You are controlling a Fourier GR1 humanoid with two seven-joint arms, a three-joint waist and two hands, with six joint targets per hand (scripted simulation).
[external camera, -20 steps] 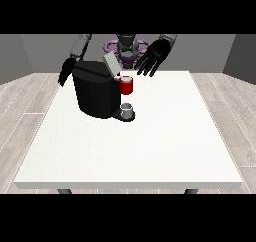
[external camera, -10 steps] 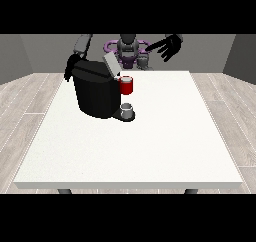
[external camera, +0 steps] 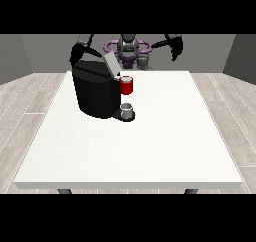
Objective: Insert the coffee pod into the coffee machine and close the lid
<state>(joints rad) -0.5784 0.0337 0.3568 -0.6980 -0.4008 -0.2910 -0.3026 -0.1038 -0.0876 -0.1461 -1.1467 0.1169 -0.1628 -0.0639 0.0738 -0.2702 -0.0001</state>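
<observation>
The black coffee machine (external camera: 96,90) stands on the white table (external camera: 150,141), left of centre, with its grey lid (external camera: 111,64) tilted up. There is a red thing at the machine (external camera: 127,85) on its front. A small grey thing (external camera: 128,108) sits on the machine's base below the red one. The hand at the view's left (external camera: 78,51) hovers at the machine's rear top corner, its fingers hanging down with nothing in them. The hand at the view's right (external camera: 175,46) is raised well away from the machine, open and empty.
The robot's torso (external camera: 128,50) stands behind the table's far edge. White tabletop stretches to the right of the machine and in front of it. Wooden floor surrounds the table.
The hand at the view's right has lifted away from the machine's front and swung out to the right. The hand at the view's left stays by the machine's top.
</observation>
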